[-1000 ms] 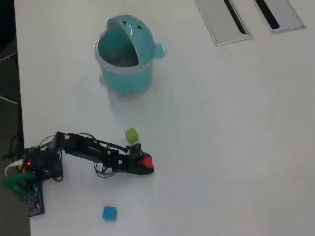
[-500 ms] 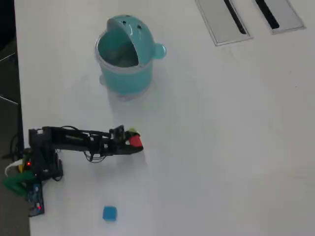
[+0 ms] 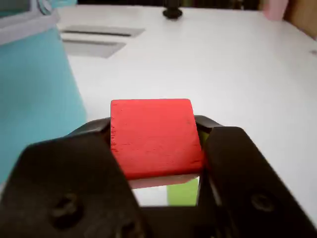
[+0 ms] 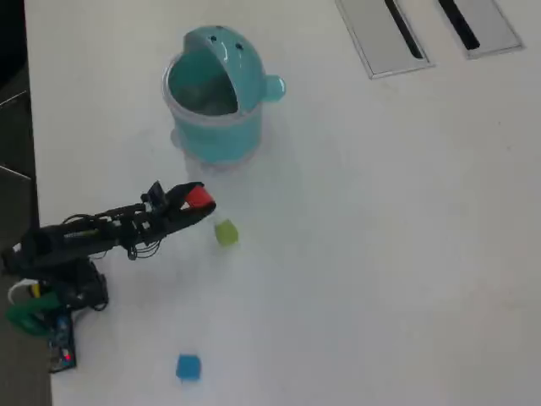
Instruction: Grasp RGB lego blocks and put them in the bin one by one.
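The red block (image 3: pixel 154 136) is gripped between the two black jaws of the gripper (image 3: pixel 157 148), as is seen in the centre of the wrist view, where the block fills the gap between the jaws and one side face is turned toward the camera. In the overhead view the same red block (image 4: pixel 199 197) is found at the tip of the gripper (image 4: pixel 196 201), left of centre in the frame, with the black arm (image 4: pixel 101 233) stretched out from the lower left corner. The block is lifted clear of the desk (image 4: pixel 380 254).

The yellow-green block (image 4: pixel 226 233) is seen on the desk just beside the gripper, slightly below and to the right of it in the overhead view; in the wrist view a sliver of the yellow-green block (image 3: pixel 182 193) is visible beneath the red one, at the lower centre of the frame. The blue block (image 4: pixel 188 367) is placed well apart from the others, near the bottom edge of the overhead view.

The bin (image 4: pixel 213 97) is stood upright in the upper left part of the overhead view, above the gripper, with its domed lid swung back so that the inside is shown. In the wrist view the teal wall of the bin (image 3: pixel 34 94) is seen along the left edge. Two grey slotted panels (image 4: pixel 427 32) are set in the desk at the upper right of the overhead view.
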Robot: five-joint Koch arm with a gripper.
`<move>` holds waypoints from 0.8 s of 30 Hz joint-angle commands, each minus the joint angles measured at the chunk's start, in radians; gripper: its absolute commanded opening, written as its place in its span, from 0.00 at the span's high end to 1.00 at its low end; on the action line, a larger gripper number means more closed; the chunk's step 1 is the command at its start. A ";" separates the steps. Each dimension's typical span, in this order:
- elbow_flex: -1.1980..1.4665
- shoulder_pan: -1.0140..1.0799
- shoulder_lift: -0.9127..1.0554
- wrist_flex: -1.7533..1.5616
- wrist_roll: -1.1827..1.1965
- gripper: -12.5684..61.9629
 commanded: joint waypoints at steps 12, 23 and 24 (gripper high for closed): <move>-0.322 -0.247 0.120 0.121 -0.003 0.63; -0.644 -0.407 -0.095 0.147 -0.055 0.66; -0.672 -0.417 -0.120 0.147 -0.061 0.66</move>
